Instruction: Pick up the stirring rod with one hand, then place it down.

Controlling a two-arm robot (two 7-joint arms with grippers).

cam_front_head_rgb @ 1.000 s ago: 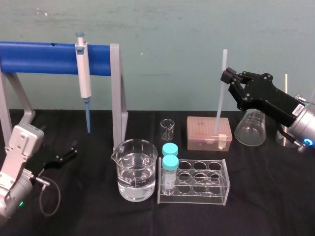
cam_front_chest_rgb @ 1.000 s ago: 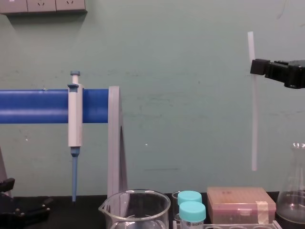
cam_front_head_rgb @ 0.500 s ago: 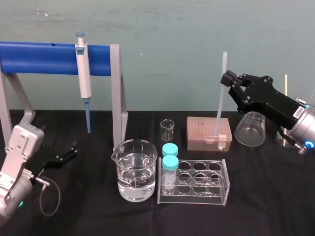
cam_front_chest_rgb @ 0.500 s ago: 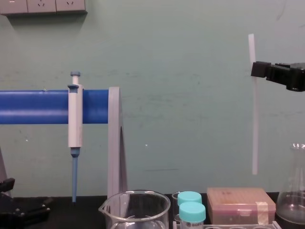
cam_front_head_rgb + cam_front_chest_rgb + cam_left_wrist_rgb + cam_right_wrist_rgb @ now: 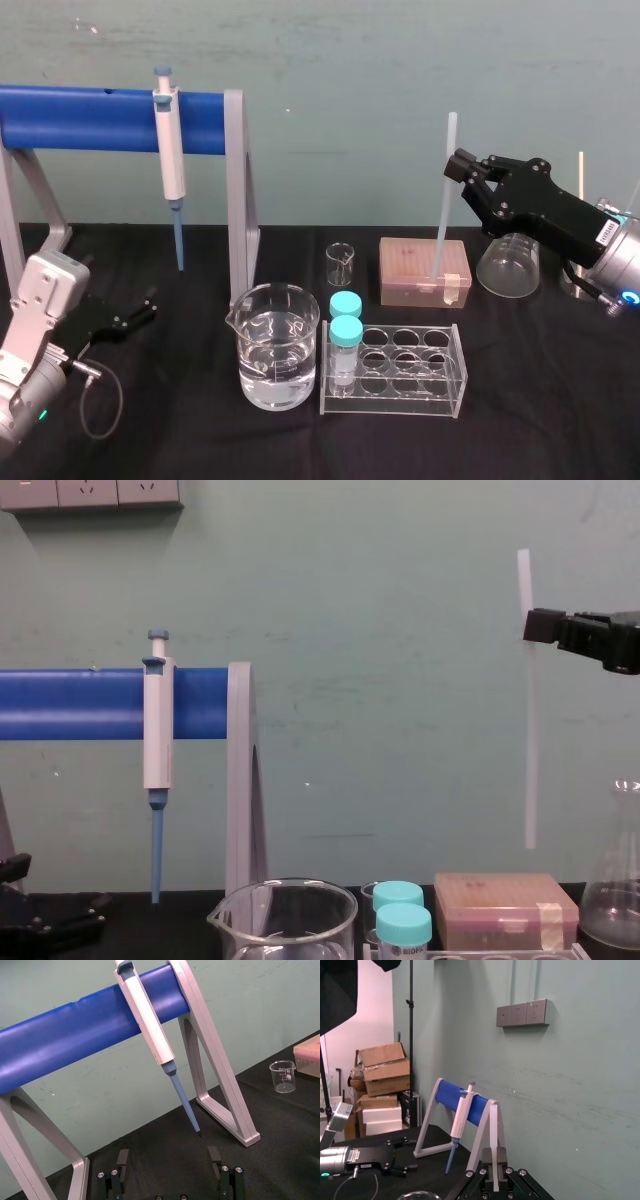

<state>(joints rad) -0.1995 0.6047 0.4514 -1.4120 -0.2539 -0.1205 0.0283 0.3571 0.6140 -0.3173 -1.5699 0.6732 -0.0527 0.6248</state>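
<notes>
Above table (image 5: 560, 400), right end effector (image 5: 453, 168) grips stirring rod (image 5: 442, 225).

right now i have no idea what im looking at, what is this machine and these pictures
It is a two-armed robot at a lab table. One picture looks down from its head, one looks across from its chest, and one comes from each wrist. The right claw is shut on a thin white stirring rod, holding it upright, clear of the table. The left claw sits open, low on the left. Also there: a pipette hanging on a blue rack, a beaker of water and a tube rack.
</notes>
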